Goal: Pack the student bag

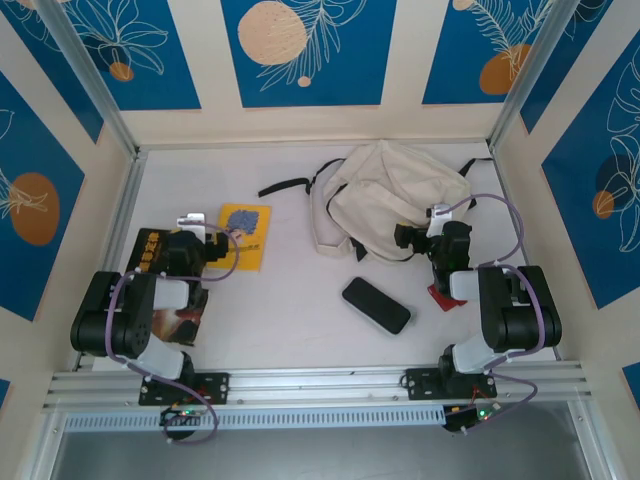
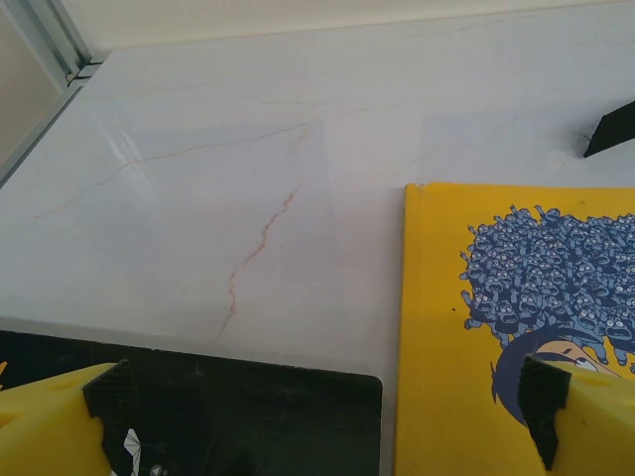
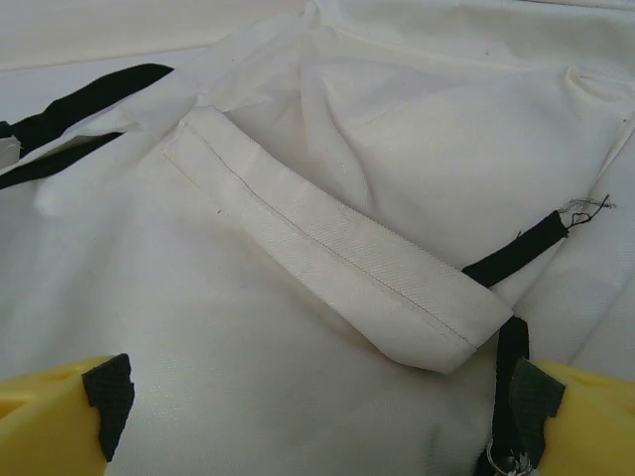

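The student bag [image 1: 395, 200] lies near the counter's [image 1: 300, 335] far right corner, our right hand [image 3: 316, 397] wide open over it. Our left hand [image 2: 327, 397] hangs wide open over a yellow book [image 2: 496, 327] and a black book [image 1: 152, 250] whose letters we cannot read.

The student bag [image 1: 395, 200] lies toward the table's [image 1: 290, 330] far edge, right of the middle, with a strap [image 1: 285, 187] trailing left. Before it, well apart, lies an oblong case [image 1: 376, 305]; right of that case a small item [image 1: 438, 296] lies under the right arm. Left of the middle lies a thin booklet [image 1: 250, 225]. A larger book [image 1: 152, 248] lies just beside it on the left, nearer the near left corner.
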